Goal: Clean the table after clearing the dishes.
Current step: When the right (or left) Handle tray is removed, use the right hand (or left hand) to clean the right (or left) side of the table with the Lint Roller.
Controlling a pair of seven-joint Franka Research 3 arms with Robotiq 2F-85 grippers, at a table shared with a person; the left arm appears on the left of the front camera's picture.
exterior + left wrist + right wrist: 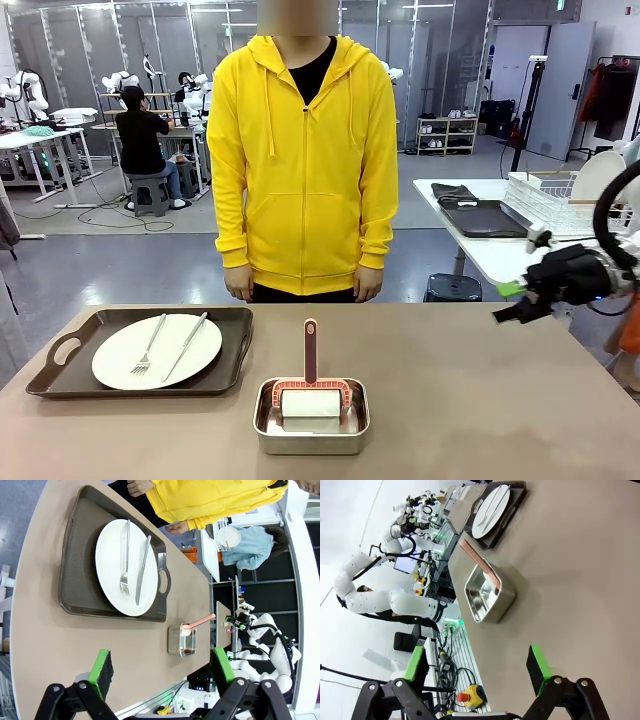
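Front view, clock positions taken from the steel pan (262, 425), which sits at the near centre of the table (480, 400).

- 10 o'clock: dark tray (236, 345) on the tabletop, carrying a white plate (110, 360) with a fork (148, 350) and a knife (185, 347) lying on it.
- In the pan: pink-handled sponge tool (310, 350), handle pointing to 12. Nothing is touching it.
- 12 o'clock: person (305, 150) standing at the far edge, arms down.
- 2 o'clock: right gripper (508, 302) over the table's right edge, jaws spread wide, nothing between them.
- Left gripper (161, 667) above the near table, also spread wide and carrying nothing.
- 1 o'clock, off the table: white side table (480, 255) with another dark tray (490, 220).

Progress, as I judge it: clearing is unfinished, since one set of dishes is on the table. Wiping has not begun. Left to do: remove that tray, take up the sponge tool, and wipe the top.
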